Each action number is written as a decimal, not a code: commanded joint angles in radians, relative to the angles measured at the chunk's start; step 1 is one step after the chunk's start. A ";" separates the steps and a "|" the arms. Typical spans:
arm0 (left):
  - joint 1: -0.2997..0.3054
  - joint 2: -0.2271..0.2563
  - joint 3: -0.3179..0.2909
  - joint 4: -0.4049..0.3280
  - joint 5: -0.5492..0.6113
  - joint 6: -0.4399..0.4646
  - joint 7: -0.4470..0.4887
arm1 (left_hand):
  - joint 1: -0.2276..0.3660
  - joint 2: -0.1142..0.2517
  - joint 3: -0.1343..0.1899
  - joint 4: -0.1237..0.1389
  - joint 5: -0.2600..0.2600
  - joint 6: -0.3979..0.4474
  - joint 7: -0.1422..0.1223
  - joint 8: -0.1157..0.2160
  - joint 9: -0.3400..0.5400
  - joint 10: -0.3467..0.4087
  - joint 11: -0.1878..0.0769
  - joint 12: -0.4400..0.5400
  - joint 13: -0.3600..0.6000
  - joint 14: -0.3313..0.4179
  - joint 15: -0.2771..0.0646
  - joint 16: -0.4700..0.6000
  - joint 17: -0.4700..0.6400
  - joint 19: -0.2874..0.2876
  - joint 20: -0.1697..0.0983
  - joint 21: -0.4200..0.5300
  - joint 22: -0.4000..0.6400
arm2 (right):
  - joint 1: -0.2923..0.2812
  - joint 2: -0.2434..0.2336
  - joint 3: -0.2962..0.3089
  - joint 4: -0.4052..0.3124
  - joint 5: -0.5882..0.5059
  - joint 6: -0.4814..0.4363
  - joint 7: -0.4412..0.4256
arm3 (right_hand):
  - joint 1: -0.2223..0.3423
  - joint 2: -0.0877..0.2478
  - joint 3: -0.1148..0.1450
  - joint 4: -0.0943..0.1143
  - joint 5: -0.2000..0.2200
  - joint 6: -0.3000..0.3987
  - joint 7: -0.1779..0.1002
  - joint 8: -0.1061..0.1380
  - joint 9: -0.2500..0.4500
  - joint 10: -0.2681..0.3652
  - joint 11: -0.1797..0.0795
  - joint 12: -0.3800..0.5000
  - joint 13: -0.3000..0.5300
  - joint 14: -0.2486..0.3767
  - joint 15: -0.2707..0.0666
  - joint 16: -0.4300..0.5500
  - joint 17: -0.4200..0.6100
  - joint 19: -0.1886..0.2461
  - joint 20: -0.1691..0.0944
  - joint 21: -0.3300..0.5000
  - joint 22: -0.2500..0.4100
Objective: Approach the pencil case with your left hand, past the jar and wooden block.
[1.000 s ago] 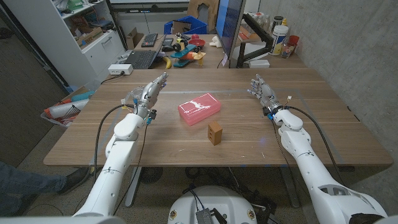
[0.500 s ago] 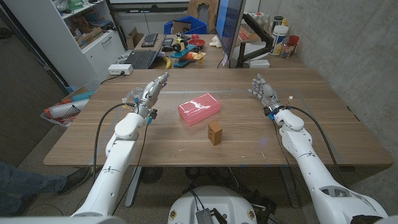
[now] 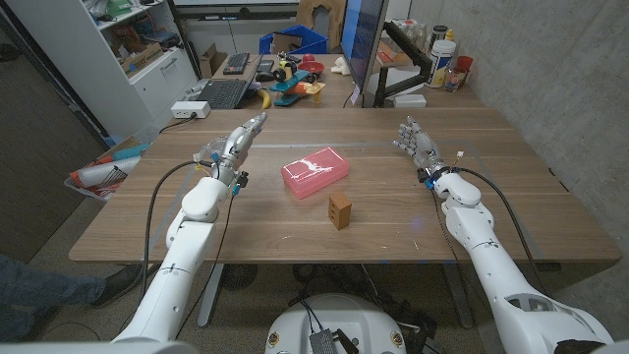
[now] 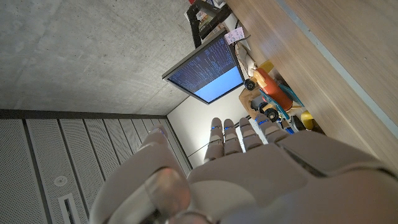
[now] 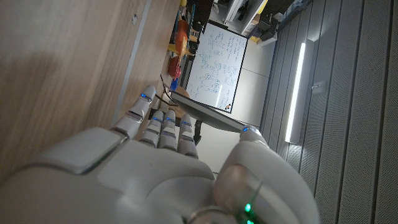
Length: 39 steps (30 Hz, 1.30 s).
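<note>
Wooden table carries the pink pencil case mid-surface, the wooden block just nearer the robot. By my reading the approach has barely begun: the left hand hangs released, well apart from it. The right hand is likewise spread, holding nothing.

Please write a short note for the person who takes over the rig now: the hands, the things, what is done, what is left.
Left hand: open, holds nothing, at the table's left side.
Right hand: open, holds nothing, at the right side.
Pink pencil case: mid-table, untouched.
Wooden block: upright, in front of the case, apart from it.
Jar: clear, beside the left hand.
Done: nothing visible.
Left: bring the left hand to the case.
</note>
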 commanded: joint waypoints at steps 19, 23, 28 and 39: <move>0.003 0.042 0.034 -0.034 0.132 0.000 0.078 | 0.013 0.007 0.003 -0.013 0.001 0.014 0.001 0.003 0.002 0.011 -0.004 -0.003 0.004 0.006 0.000 -0.003 0.003 -0.004 0.009 -0.012 0.002 | 0.020 0.009 -0.007 0.026 -0.002 0.014 0.004 | 0.001 0.005 -0.001 -0.007 0.003 0.012 0.002 0.004 0.001 0.015 0.000 -0.005 0.002 0.009 0.002 -0.002 -0.002 0.012 0.000 -0.017 0.002; 0.001 0.045 0.041 -0.035 0.141 0.000 0.080 | 0.014 0.007 0.004 -0.015 0.001 0.015 0.000 0.004 0.002 0.012 -0.005 -0.003 0.004 0.007 -0.001 -0.003 0.003 -0.003 0.009 -0.013 0.002 | 0.017 0.009 -0.007 0.021 -0.002 0.014 0.004 | 0.001 0.006 -0.001 -0.007 0.003 0.012 0.002 0.004 0.001 0.015 -0.002 -0.006 0.002 0.009 0.002 -0.002 -0.002 0.013 0.000 -0.018 0.002; 0.000 0.052 0.052 -0.041 0.165 0.002 0.088 | 0.015 0.008 0.004 -0.016 0.001 0.016 0.000 0.004 0.002 0.012 -0.008 -0.003 0.004 0.006 -0.001 -0.004 0.003 -0.003 0.010 -0.016 0.002 | 0.011 0.008 -0.006 0.012 -0.002 0.015 0.001 | 0.000 0.006 -0.002 -0.007 0.003 0.012 0.001 0.003 0.001 0.015 -0.002 -0.008 0.002 0.010 0.002 -0.002 -0.002 0.015 0.000 -0.021 0.002; 0.004 0.065 0.066 -0.058 0.183 0.009 0.086 | 0.017 0.009 0.006 -0.020 0.000 0.018 -0.002 0.004 0.002 0.016 -0.005 -0.003 0.004 0.008 -0.001 -0.004 0.003 -0.001 0.011 -0.020 0.002 | 0.009 0.010 -0.005 0.009 0.004 0.021 0.001 | -0.001 0.006 -0.003 -0.008 0.003 0.012 0.001 0.003 0.001 0.017 -0.001 -0.010 0.002 0.010 0.002 -0.003 -0.003 0.016 0.000 -0.026 0.002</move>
